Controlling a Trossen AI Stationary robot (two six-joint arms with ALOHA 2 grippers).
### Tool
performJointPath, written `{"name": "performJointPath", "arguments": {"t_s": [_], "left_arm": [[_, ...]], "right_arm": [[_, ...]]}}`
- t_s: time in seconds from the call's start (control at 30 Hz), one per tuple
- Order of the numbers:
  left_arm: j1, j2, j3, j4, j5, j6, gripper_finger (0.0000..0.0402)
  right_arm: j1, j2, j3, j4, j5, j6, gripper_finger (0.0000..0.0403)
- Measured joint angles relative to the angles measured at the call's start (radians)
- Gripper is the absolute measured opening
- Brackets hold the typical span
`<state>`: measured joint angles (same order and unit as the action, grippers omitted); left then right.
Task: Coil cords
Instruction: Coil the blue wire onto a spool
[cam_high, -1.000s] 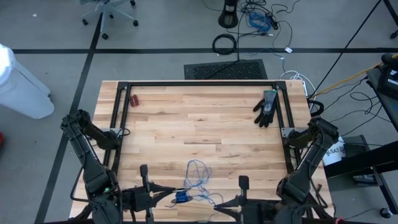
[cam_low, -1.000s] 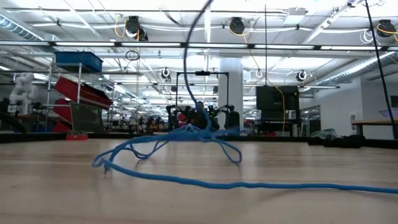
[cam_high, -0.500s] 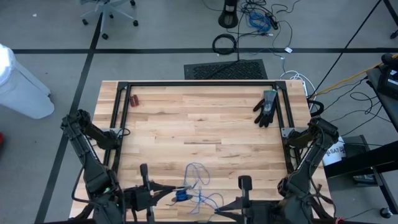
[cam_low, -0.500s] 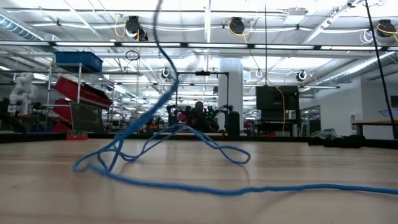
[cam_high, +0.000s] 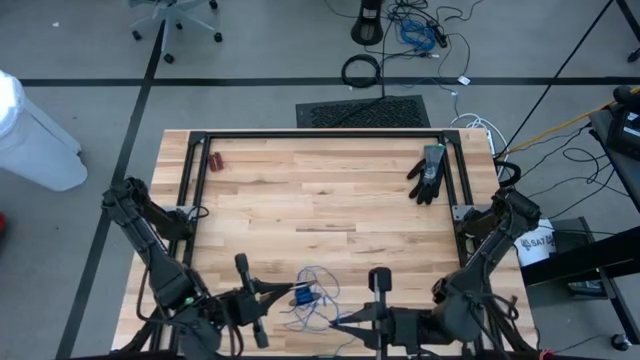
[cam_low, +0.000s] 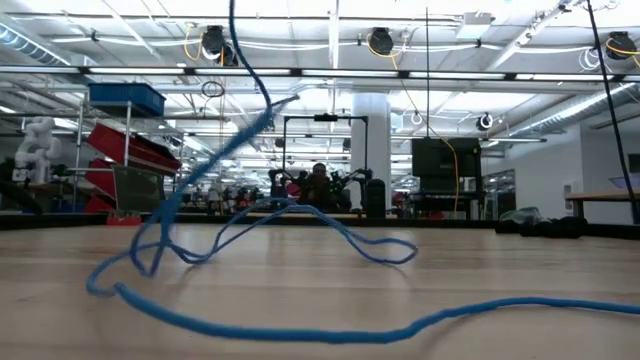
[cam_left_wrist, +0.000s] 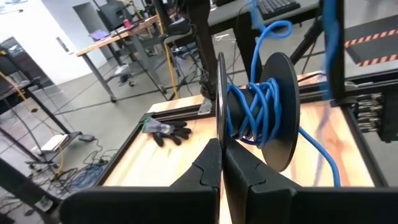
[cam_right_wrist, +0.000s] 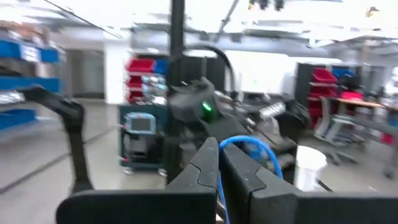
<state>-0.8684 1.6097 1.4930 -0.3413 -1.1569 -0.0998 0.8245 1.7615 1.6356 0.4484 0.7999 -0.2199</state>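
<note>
The blue cord (cam_high: 312, 296) lies in loose loops on the table (cam_high: 330, 210) near its front edge, well apart from the black glove (cam_high: 428, 172) at the far right corner — most of the wood between stands bare. The left gripper (cam_left_wrist: 222, 163) is clamped on a dark spool (cam_left_wrist: 273, 112) wound with cord; the right gripper (cam_right_wrist: 219, 163) is closed, blue cord just beyond its tips. Since a second ago both arms have swung inward toward the loops, and the cord has lifted higher off the wood.
</note>
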Motion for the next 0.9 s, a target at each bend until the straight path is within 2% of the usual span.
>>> {"name": "performJointPath", "arguments": {"t_s": [0.3, 0.57, 0.8, 0.9], "left_arm": [[0.044, 0.003, 0.0, 0.003, 0.0, -0.074, 0.0006], [0.048, 0.007, 0.0, 0.021, 0.004, -0.079, 0.0006], [0.031, 0.007, 0.0, 0.021, 0.004, -0.071, 0.0006], [0.022, -0.002, 0.0, 0.022, -0.01, -0.052, 0.0006]], "right_arm": [[-0.062, 0.081, 0.002, 0.135, -0.179, -0.001, 0.0], [-0.097, 0.116, 0.002, 0.148, -0.175, 0.031, 0.0], [-0.099, 0.116, 0.002, 0.07, -0.17, 0.073, 0.0], [-0.098, 0.116, 0.002, -0.017, -0.17, 0.115, 0.0]]}}
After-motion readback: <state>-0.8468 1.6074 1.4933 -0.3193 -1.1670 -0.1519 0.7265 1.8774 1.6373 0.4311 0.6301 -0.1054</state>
